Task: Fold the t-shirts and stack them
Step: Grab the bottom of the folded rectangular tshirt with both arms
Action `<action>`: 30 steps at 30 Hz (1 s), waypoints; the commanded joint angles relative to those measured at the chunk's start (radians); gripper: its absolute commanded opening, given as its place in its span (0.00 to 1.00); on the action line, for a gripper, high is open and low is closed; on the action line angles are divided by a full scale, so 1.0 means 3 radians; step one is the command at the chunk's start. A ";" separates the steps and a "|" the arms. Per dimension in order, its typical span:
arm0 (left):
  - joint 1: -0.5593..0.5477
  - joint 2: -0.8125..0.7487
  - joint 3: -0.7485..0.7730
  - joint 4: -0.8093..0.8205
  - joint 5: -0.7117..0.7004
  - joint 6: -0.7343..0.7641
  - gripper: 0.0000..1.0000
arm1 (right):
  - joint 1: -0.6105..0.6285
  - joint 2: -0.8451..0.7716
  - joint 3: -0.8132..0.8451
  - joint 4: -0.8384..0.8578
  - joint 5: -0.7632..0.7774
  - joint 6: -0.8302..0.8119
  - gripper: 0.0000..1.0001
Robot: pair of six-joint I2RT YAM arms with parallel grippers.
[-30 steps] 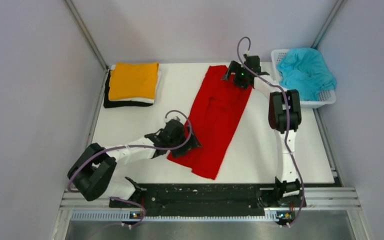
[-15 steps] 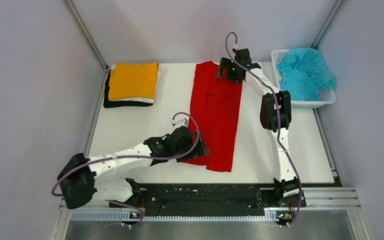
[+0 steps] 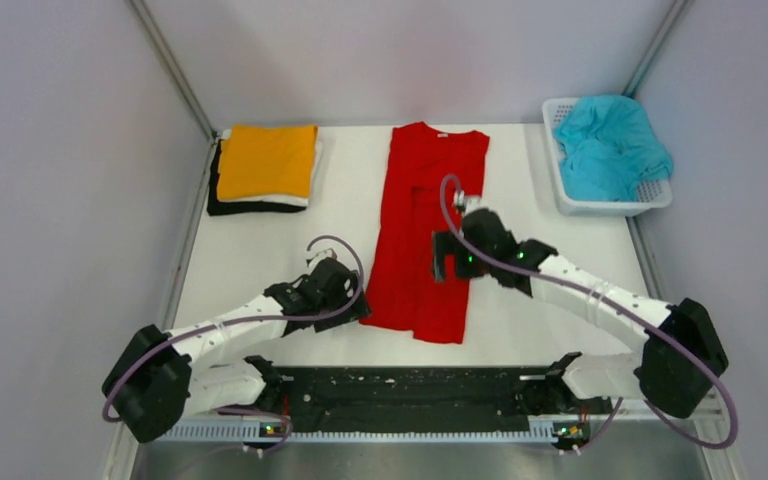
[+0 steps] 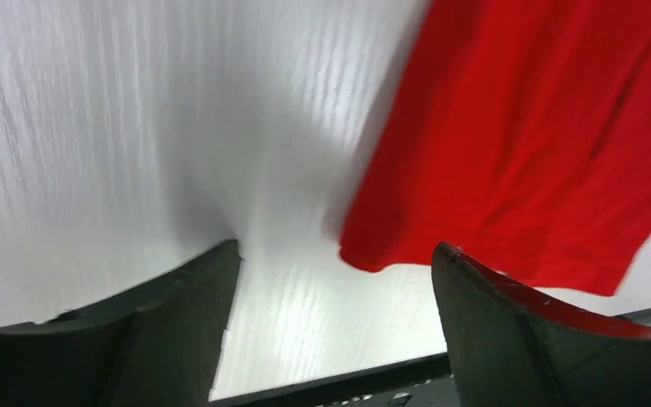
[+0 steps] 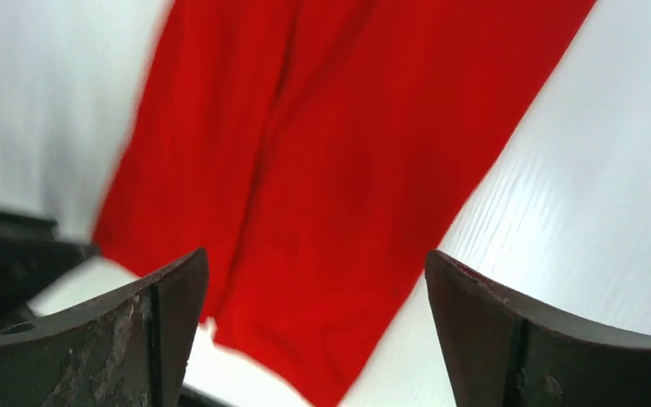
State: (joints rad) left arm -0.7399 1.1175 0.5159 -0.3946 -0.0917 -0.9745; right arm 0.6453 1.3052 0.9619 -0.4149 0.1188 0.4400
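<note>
A bright red t-shirt (image 3: 430, 230) lies flat as a long narrow strip down the middle of the table, collar at the far end. My left gripper (image 3: 353, 308) is open and empty, just left of the shirt's near left corner; the left wrist view shows that corner of the red shirt (image 4: 542, 144) ahead of the left gripper (image 4: 335, 254). My right gripper (image 3: 450, 268) is open and empty above the shirt's near half; the red shirt (image 5: 347, 153) fills the right wrist view beyond the right gripper (image 5: 318, 271).
A folded stack with the orange shirt (image 3: 266, 160) on top of a white and a black one sits at the far left. A teal shirt (image 3: 610, 140) lies crumpled in the white basket (image 3: 650, 195) at the far right. A black rail (image 3: 410, 385) runs along the near edge.
The red shirt went from slanted to straight. My right gripper left the collar end and swung back to the shirt's near half. My left gripper let go of the hem and shifted left.
</note>
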 commanded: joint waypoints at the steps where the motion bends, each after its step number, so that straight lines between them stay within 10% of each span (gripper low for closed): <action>1: 0.0022 0.0185 -0.0020 0.0304 0.0439 0.0230 0.85 | 0.0408 -0.0429 -0.0835 -0.0135 0.0023 0.0592 0.95; 6: 0.0022 0.0626 0.0013 0.0493 0.0630 0.0245 0.60 | 0.0798 -0.0814 -0.1207 -0.0251 -0.0088 0.0859 0.92; 13: 0.0020 0.0784 -0.0015 0.0491 0.0664 0.0137 0.00 | 0.0916 -0.0860 -0.1681 0.0184 -0.0319 0.1154 0.75; 19: 0.0017 0.0499 -0.0173 0.0444 0.0586 0.0047 0.00 | 0.0958 -0.0765 -0.1851 0.0505 -0.0364 0.1246 0.55; 24: -0.0060 0.0385 -0.0232 0.0454 0.0588 -0.0048 0.00 | 0.0991 -0.0626 -0.1834 0.0514 -0.0359 0.1313 0.00; 30: -0.0400 -0.0093 -0.0365 0.0072 0.0393 -0.0360 0.00 | 0.1521 -0.0938 -0.1926 0.0180 -0.0377 0.1648 0.00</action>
State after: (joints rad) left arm -0.7887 1.1934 0.4484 -0.2344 0.0814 -1.0107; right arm 0.9863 1.1000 0.4122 -0.2993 0.0170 0.8509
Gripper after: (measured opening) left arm 0.025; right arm 0.012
